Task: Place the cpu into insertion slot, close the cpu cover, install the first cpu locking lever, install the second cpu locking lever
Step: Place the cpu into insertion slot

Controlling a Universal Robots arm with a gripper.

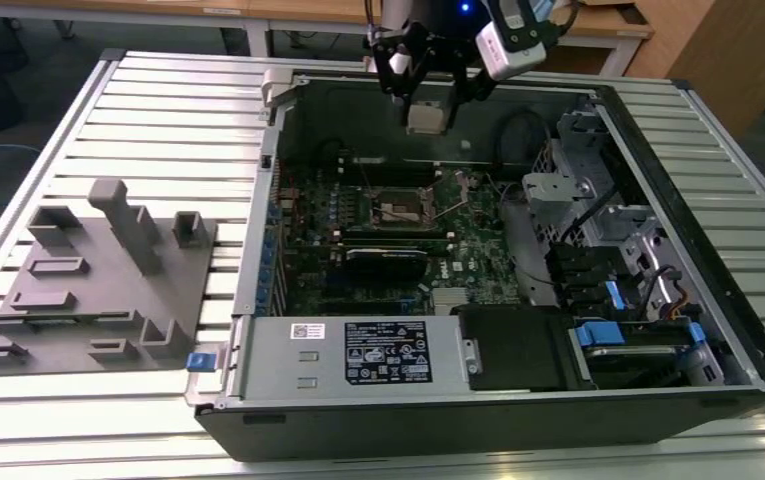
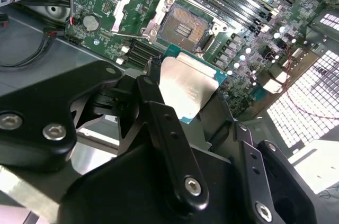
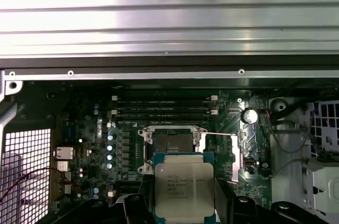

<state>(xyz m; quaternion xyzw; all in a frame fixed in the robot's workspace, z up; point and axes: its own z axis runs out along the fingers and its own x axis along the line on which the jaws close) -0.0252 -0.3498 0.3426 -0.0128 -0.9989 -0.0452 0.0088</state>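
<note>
Black pincer (image 1: 425, 104) is clamped on the small square cpu chip with the silvery metal top (image 3: 184, 189), held up in the air over the open black computer case (image 1: 489, 425) on the slatted metal bench (image 1: 155, 90). The dark square insertion slot (image 2: 183, 25) on the green board sits bare below, and the silvery frame cpu cover (image 2: 121, 2) is flipped open beside it.

Even overhead room light. In exterior view, table (image 1: 155, 100) slats shine pale; case (image 1: 489, 425) interior under cpu (image 1: 425, 118) dim, shadowed. In second wrist view, cpu top glares near white; vent mesh (image 2: 304, 102) beside cpu washed out. In first wrist view, bright glare bands on table slats beyond cpu.
</note>
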